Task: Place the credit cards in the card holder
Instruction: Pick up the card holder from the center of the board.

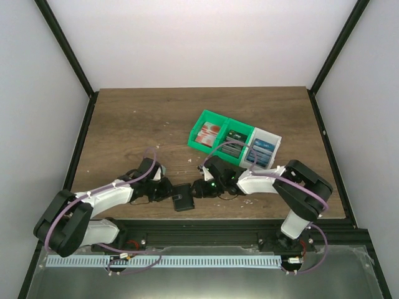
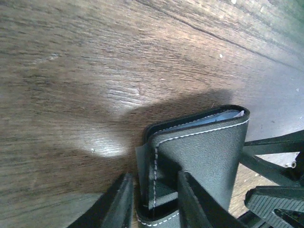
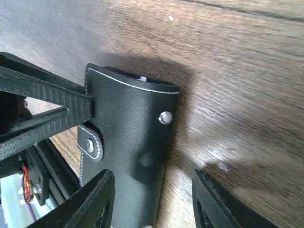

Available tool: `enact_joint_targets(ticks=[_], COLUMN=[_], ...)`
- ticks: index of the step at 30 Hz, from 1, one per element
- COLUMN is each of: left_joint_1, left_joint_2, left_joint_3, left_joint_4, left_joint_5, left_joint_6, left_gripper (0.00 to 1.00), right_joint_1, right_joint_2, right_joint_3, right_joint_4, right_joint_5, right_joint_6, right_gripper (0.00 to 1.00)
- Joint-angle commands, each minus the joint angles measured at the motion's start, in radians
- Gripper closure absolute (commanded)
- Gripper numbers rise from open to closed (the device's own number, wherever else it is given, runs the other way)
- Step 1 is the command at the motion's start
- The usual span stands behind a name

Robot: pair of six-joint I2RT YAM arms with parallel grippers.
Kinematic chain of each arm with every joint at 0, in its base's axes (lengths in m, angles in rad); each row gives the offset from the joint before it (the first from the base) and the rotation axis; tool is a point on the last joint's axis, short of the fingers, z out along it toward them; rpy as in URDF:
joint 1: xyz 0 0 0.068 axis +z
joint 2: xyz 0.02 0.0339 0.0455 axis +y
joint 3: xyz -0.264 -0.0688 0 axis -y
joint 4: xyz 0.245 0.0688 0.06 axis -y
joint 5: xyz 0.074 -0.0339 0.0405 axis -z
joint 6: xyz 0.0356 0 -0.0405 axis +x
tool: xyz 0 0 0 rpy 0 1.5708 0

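My left end effector [image 2: 156,175] pinches one edge of the card holder [image 2: 204,147], which lies on the table [image 1: 137,124] low in the centre. My right end effector [image 3: 153,173] straddles it, fingers spread. I see a card edge inside, so I judge loading already begun. Blue credit cards [image 1: 262,149] sit in the bins [image 1: 195,129], upper right. The table is dark wood, with pale walls beyond.

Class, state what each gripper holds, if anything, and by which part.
The left gripper pinches the black card holder at its stitched edge. The right gripper straddles it with jaws open, holding nothing.
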Motion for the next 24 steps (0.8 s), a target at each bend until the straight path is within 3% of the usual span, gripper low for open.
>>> enact_joint_targets(ticks=[1,3,6,16,24], left_joint_1=[-0.003,-0.003,-0.003,-0.003,-0.003], left_joint_2=[0.012,0.016,0.025,0.072,0.09], left_joint_3=[-0.036,-0.043,-0.051,-0.064,-0.069], left_joint_4=[-0.01,-0.007,0.003,0.052,0.136], left_joint_5=[-0.044,-0.046,-0.045,-0.033,0.015], left_joint_6=[-0.002,-0.008,-0.012,-0.018,-0.035], left_gripper=[0.75,0.83,0.88,0.89,0.89], right_joint_1=[0.001,0.0,-0.008,-0.033,-0.045], right_joint_2=[0.044,0.059,0.077,0.16,0.153], right_joint_3=[0.018,0.017,0.009,0.022,0.037], right_joint_4=[0.046,0.062,0.106,0.297,0.296], right_joint_5=[-0.061,-0.08,-0.122,-0.312,-0.263], right_joint_6=[0.02,0.023,0.033,0.07,0.078], right_gripper=[0.54,0.55,0.56,0.58,0.73])
